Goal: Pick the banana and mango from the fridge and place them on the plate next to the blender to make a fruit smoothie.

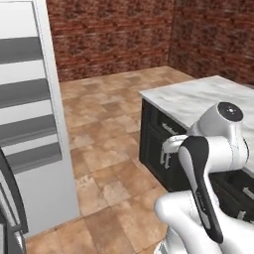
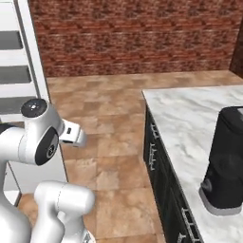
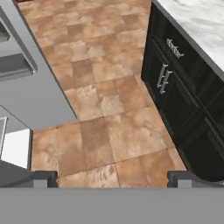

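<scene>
The gripper (image 3: 112, 178), fingers spread wide and empty, looks down on tiled floor (image 3: 105, 113) between one open fridge (image 1: 30, 124) and one marble-topped island (image 2: 190, 118) carrying one black blender (image 2: 227, 161).

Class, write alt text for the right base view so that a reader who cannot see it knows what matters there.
A black blender stands on a marble counter at the right, above dark cabinets. The white robot arm rises at lower left, before the open grey fridge. Brown floor tiles run back to a red brick wall.
</scene>
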